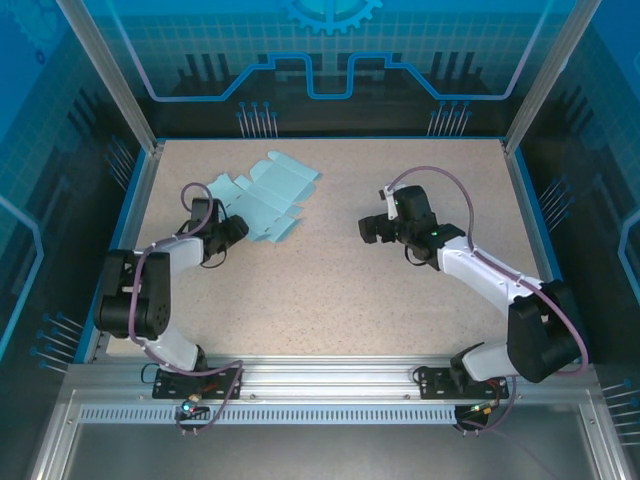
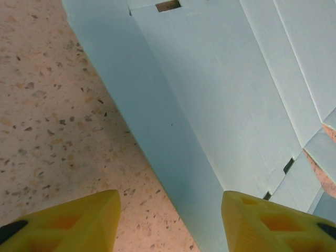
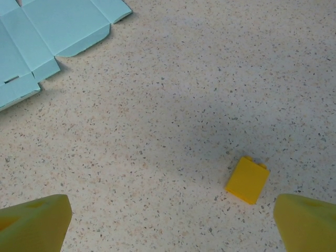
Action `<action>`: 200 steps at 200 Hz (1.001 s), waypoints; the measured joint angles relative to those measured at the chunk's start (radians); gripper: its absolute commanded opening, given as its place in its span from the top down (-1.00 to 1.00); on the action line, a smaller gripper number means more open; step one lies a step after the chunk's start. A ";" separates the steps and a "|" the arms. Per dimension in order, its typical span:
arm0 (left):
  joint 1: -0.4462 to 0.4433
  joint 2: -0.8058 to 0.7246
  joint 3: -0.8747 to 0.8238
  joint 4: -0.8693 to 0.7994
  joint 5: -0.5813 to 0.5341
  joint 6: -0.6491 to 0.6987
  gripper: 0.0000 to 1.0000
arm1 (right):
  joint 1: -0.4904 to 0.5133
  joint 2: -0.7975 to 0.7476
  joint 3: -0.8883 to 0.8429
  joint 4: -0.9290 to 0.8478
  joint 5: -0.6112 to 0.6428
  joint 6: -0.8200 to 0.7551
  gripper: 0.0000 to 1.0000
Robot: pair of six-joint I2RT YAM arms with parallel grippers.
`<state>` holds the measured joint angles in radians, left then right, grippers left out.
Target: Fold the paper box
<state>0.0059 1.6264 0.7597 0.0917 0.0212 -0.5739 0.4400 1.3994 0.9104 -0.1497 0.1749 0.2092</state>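
Observation:
The paper box (image 1: 262, 195) is a flat pale-blue die-cut sheet with flaps and slots, lying at the table's far left. My left gripper (image 1: 232, 228) sits at the sheet's near edge. In the left wrist view the sheet (image 2: 210, 94) runs diagonally, and one long edge strip passes between the yellow fingers; the left gripper (image 2: 169, 210) has its jaws apart, the right finger over the card, the left finger over bare table. My right gripper (image 1: 368, 228) hovers at mid-table, right of the sheet. It stands wide open (image 3: 172, 220) with nothing between the fingers, and the sheet's corner (image 3: 47, 31) shows at upper left.
A small yellow block (image 3: 247, 179) lies on the speckled table (image 1: 330, 290) just inside the right gripper's right finger. A blue rim and metal posts (image 1: 140, 120) border the table on the left, right and back.

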 measured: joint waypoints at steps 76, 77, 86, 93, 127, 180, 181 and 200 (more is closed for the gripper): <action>0.000 0.059 0.025 0.061 0.037 -0.013 0.36 | 0.013 0.021 0.002 -0.022 0.008 0.000 -1.00; 0.000 0.060 0.025 0.062 0.037 -0.013 0.36 | 0.013 0.021 0.002 -0.022 0.008 0.000 -1.00; 0.000 0.063 0.025 0.074 0.042 -0.020 0.42 | 0.013 0.021 0.002 -0.024 0.008 0.000 -1.00; 0.000 0.066 0.025 0.082 0.048 -0.026 0.47 | 0.013 0.021 0.002 -0.026 0.010 0.000 -1.00; 0.000 0.079 0.025 0.124 0.068 -0.045 0.67 | 0.016 0.021 0.003 -0.032 0.020 0.000 -1.00; 0.001 0.076 0.025 0.160 0.090 -0.048 0.93 | 0.020 0.021 0.019 -0.049 0.034 -0.004 -1.00; 0.001 0.076 0.025 0.160 0.090 -0.048 0.94 | 0.020 0.021 0.020 -0.049 0.034 -0.004 -1.00; 0.002 0.056 0.026 0.145 0.107 -0.029 1.00 | 0.022 0.020 0.026 -0.064 0.046 -0.012 -1.00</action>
<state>0.0078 1.6821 0.7860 0.2363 0.1284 -0.6033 0.4618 1.4197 0.9360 -0.2142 0.2211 0.1974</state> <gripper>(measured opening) 0.063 0.999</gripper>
